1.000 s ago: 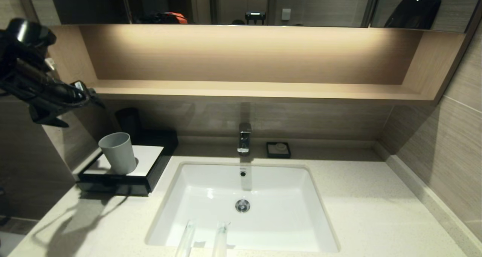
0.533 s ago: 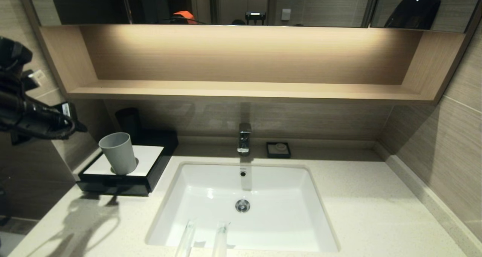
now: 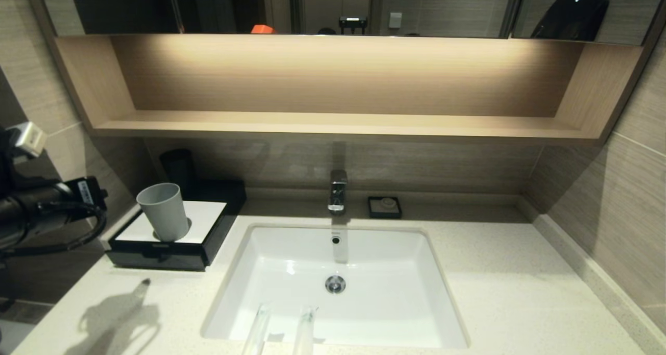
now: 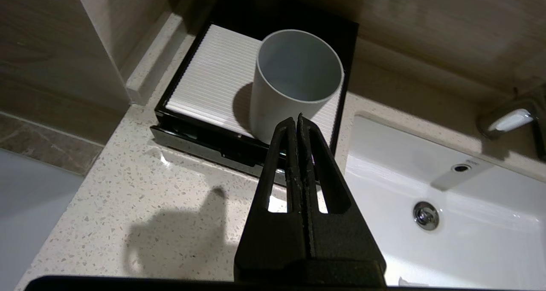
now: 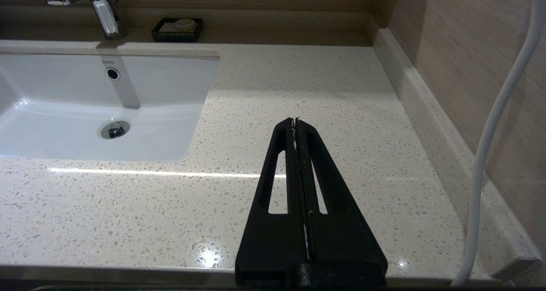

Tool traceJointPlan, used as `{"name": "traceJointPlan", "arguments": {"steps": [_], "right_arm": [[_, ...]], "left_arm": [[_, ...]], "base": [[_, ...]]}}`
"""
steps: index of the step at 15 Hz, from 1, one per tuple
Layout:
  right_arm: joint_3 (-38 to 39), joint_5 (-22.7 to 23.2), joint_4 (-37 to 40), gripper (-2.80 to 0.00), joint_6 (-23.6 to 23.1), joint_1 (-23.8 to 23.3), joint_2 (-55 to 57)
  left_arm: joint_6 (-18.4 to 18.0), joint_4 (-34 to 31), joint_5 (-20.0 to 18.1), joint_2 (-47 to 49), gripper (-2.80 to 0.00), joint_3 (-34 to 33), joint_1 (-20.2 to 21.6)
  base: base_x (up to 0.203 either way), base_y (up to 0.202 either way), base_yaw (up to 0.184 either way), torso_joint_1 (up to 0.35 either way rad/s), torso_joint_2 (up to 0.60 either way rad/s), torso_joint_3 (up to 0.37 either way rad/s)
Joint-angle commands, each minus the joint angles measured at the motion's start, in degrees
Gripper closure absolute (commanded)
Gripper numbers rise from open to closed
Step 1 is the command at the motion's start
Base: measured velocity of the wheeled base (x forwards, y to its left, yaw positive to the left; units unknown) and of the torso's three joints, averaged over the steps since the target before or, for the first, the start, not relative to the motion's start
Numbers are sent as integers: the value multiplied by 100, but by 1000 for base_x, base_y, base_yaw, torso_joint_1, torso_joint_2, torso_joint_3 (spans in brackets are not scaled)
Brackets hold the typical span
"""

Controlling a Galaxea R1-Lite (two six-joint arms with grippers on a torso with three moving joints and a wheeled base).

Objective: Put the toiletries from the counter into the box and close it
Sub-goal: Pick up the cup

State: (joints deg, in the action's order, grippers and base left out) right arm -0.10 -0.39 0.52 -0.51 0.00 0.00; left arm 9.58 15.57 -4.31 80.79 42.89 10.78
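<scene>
Toiletries (image 3: 281, 331), two slim clear-wrapped sticks, lie side by side at the near edge of the surface (image 3: 499, 292), their far ends reaching over the front rim of the white sink (image 3: 364, 313).

Going left to right: the left arm (image 3: 47, 209) hangs at the far left, off the side of the surface. Its left pincer (image 4: 297, 122) is closed with nothing between the fingers, its tips pointing toward the front of the box (image 4: 204, 141). The black box sits at the back left corner with its drawer shut, and a light grey cup (image 3: 163, 212) stands upright on its white top panel. The faucet (image 3: 337, 191) rises behind the sink, and a small black soap dish (image 3: 384, 207) sits just right of it. The right pincer (image 5: 295, 124) hovers over the bare right stretch of the surface, fingers pressed together and holding nothing.
</scene>
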Motion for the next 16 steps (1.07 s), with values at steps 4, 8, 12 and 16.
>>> {"name": "traceJointPlan", "arguments": {"steps": [4, 8, 12, 16], "right_arm": [[1, -5, 1, 0, -2, 5, -4], [1, -5, 1, 0, -2, 0, -2], [1, -5, 1, 0, -2, 0, -9], [1, -5, 1, 0, -2, 0, -7]], "left_arm": [[-149, 164, -448, -539, 0, -1004, 3], [-318, 1391, -458, -389, 0, -2073, 2], [-369, 2509, -457, 245, 0, -2687, 3], [-399, 3447, -423, 1075, 0, -2869, 3]], "base": [[0, 0, 0, 0, 0, 0], [0, 0, 0, 0, 0, 0], [0, 0, 0, 0, 0, 0], [0, 0, 0, 0, 0, 0]]}}
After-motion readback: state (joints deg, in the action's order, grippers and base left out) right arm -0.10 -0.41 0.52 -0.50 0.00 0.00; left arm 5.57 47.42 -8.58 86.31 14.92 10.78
